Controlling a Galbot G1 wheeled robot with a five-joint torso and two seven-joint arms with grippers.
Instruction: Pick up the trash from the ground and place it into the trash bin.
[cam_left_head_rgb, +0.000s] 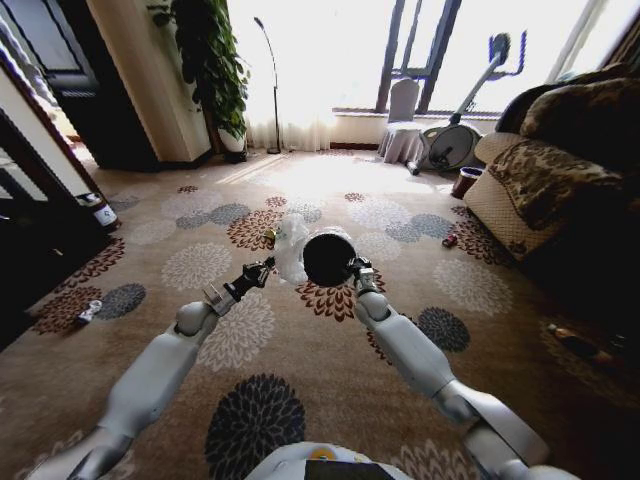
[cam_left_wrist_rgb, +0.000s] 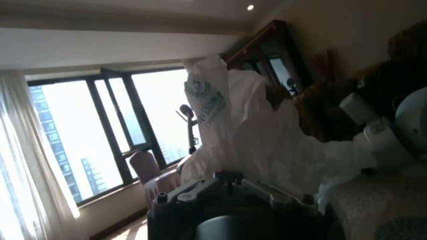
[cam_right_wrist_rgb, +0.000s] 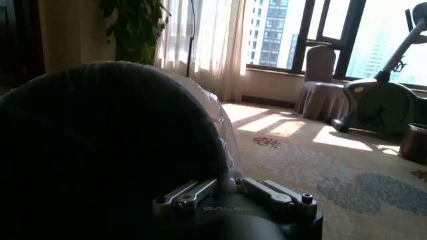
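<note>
Head view shows both arms reaching forward over the patterned carpet (cam_left_head_rgb: 330, 400), meeting at the bin (cam_left_head_rgb: 328, 257), which is lifted and tipped so its dark round side faces the camera. The right gripper (cam_left_head_rgb: 355, 270) sits against the bin's right edge and appears clamped on its rim, though the fingertips are hidden behind the bin. The left gripper (cam_left_head_rgb: 262, 268) is just left of the bin, at the white liner (cam_left_head_rgb: 291, 246) that billows off the bin's left side; its fingers are together. In the left wrist view the liner (cam_left_wrist_rgb: 253, 135) rises crumpled right above the gripper body, with green print on it. In the right wrist view the bin (cam_right_wrist_rgb: 100, 150) looms dark beside the gripper housing. On the carpet, a small yellow-green scrap (cam_left_head_rgb: 269, 235) lies just left of the liner, farther off, and a red scrap (cam_left_head_rgb: 450, 240) lies to the right near the sofa (cam_left_head_rgb: 540, 180).
</note>
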